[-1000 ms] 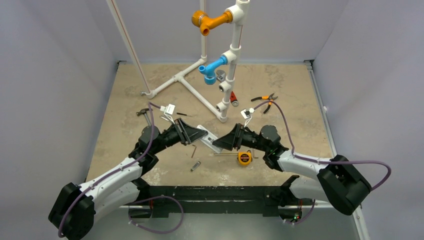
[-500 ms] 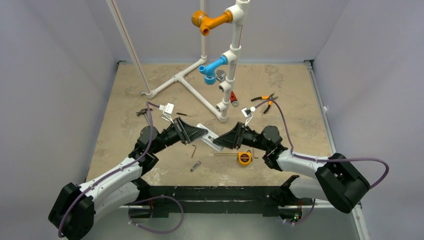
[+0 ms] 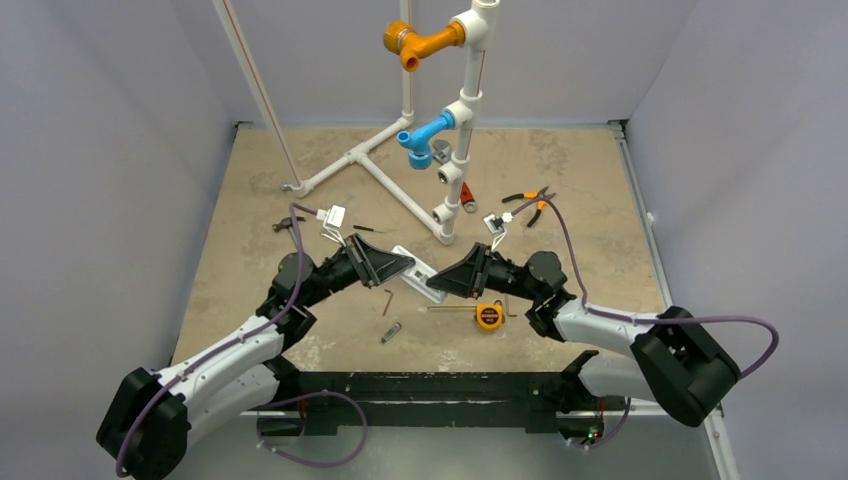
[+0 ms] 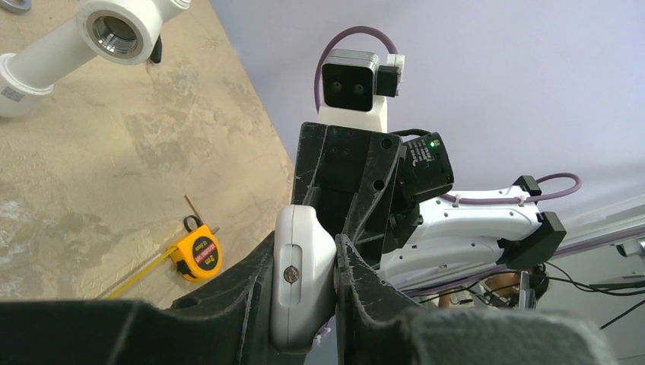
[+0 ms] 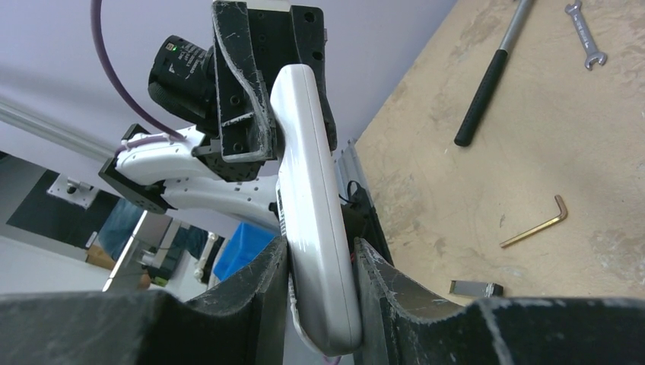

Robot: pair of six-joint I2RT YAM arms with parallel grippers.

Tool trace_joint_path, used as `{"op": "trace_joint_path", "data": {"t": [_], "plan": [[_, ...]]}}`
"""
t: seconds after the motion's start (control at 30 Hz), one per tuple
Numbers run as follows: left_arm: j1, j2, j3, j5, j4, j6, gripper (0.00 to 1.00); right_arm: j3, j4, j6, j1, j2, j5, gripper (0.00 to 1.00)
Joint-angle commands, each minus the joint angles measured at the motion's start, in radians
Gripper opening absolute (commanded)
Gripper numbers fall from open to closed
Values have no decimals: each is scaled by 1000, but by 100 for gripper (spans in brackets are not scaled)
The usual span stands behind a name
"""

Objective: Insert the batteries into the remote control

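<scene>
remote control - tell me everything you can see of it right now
The remote control is a slim white handset of glossy plastic with rounded edges. It looks lifted off the table, spanning the gap between the two arms: the left hand clamps one end and the right hand the other, fingers on either side. A small screw shows on the face toward the left wrist camera. A recessed bay with small dark parts shows on its upward face in the top view.

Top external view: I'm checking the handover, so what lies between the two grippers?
The remote control alone spans that gap in the top view; the left gripper and right gripper each grip one end, as the wrist views show.
</scene>
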State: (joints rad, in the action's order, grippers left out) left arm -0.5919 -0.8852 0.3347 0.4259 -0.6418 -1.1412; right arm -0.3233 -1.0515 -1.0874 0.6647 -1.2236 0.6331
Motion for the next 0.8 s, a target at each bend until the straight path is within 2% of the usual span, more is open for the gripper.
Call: {"op": "trace_joint_path", "data": {"t": [0.0, 0.17, 0.23, 0.37, 0.57, 0.67, 0.7, 0.77], "plan": [[-1, 29, 9, -36, -68, 8, 0, -23, 53, 69, 4, 20, 12, 0], [-1, 33, 6, -44, -98, 8, 0, -15, 30, 46, 4, 46, -7, 36], [-1, 30, 4, -45, -110, 5, 0, -7, 9, 30, 4, 47, -13, 44], [-1, 15, -4, -43, -156, -9, 0, -4, -15, 6, 4, 39, -15, 45], [-2, -11, -2, -22, -192, -17, 0, -4, -65, -16, 3, 21, -16, 29], [-1, -18, -3, -12, -196, -20, 0, -9, -64, -19, 4, 18, -22, 26], [-2, -19, -5, -7, -196, -20, 0, -11, -64, -19, 3, 17, -23, 29], [-1, -21, -5, -1, -196, -20, 0, -15, -67, -20, 3, 16, -24, 41]]}}
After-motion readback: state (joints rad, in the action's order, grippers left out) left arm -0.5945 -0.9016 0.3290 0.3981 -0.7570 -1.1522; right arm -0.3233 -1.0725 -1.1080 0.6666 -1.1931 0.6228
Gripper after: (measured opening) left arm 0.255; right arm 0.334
